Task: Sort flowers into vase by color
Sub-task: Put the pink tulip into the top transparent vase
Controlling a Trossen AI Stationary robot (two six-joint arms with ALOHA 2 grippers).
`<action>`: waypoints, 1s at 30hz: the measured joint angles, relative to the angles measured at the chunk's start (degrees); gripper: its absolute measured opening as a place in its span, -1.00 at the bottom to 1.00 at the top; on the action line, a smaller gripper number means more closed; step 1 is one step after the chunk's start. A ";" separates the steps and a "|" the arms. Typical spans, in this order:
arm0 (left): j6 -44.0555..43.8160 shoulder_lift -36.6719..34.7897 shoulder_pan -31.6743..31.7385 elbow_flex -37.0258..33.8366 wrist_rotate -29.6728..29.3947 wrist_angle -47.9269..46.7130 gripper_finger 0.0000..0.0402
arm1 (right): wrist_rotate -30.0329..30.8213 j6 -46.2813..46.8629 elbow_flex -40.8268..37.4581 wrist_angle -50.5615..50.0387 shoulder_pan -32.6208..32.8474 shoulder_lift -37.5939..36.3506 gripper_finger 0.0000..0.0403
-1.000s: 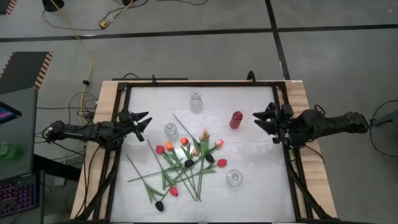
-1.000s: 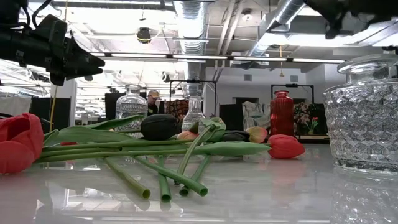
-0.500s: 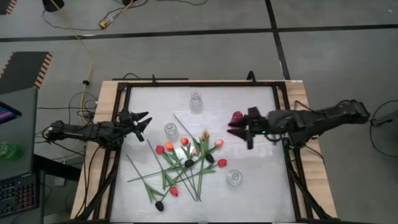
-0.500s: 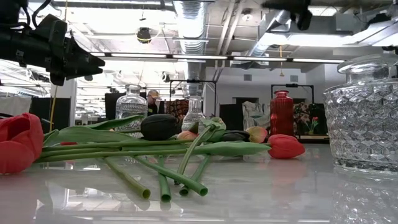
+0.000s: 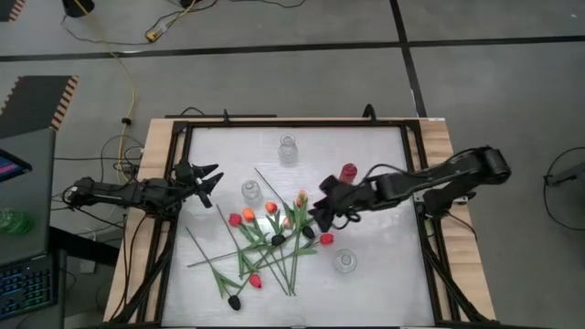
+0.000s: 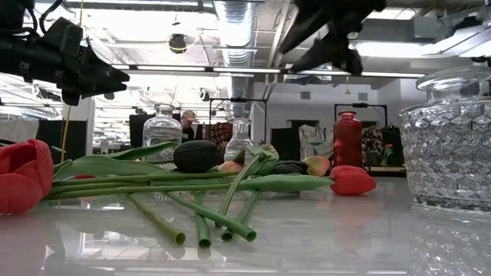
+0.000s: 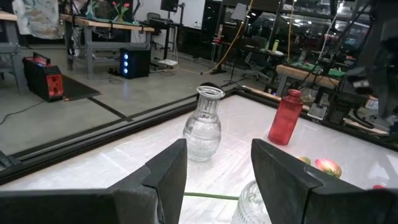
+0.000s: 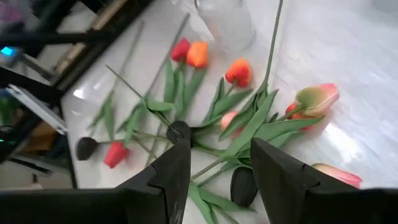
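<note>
The right gripper (image 5: 322,208) hangs above the table with its two fingers (image 8: 174,174) partly open and nothing between them; it touches no flower. It is over the right edge of the flowers (image 5: 270,239), just beside a pink tulip (image 5: 322,210) and a black one (image 5: 309,233) (the wrist view looks down on orange, red, pink and black heads). The flowers lie loose in a heap at the middle of the table (image 5: 384,274), stems crossing. The red vase (image 5: 348,171) stands just behind the right arm; three clear glass vases (image 5: 288,148) stand apart around the heap. The left gripper (image 5: 208,178) waits at the left edge of the table, also partly open and empty.
</note>
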 joint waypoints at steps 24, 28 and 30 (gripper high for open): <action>0.02 -0.01 0.02 0.01 0.01 0.00 -0.17 | -2.89 7.75 9.65 -4.18 -0.57 20.03 -0.04; 0.02 0.01 0.00 -0.01 0.01 0.01 -0.17 | -2.78 9.25 9.63 -4.42 -0.91 21.33 -0.04; 0.02 0.00 0.02 0.01 -0.01 0.00 -0.17 | -2.78 9.38 9.63 -4.75 -0.96 21.49 -0.04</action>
